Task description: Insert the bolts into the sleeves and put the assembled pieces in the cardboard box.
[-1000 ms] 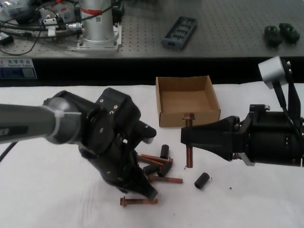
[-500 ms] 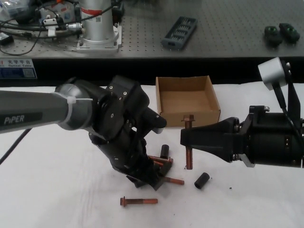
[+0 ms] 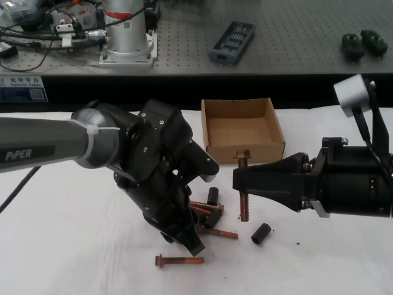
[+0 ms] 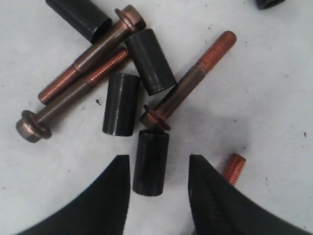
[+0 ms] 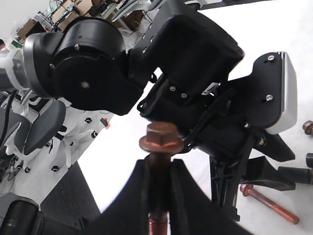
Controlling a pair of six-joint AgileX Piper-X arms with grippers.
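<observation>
White cloth is the working surface, and low in the left wrist frame one black sleeve lies on it between the spread fingers of the left gripper, loose bolts and other sleeves piled just above. Right of centre in the high frame the right gripper clamps a copper bolt upright, head up, below the seemingly empty cardboard box. Sleeve pickup appears in hand: the left fingers must close, lift, and align its bore with the bolt's thread.
</observation>
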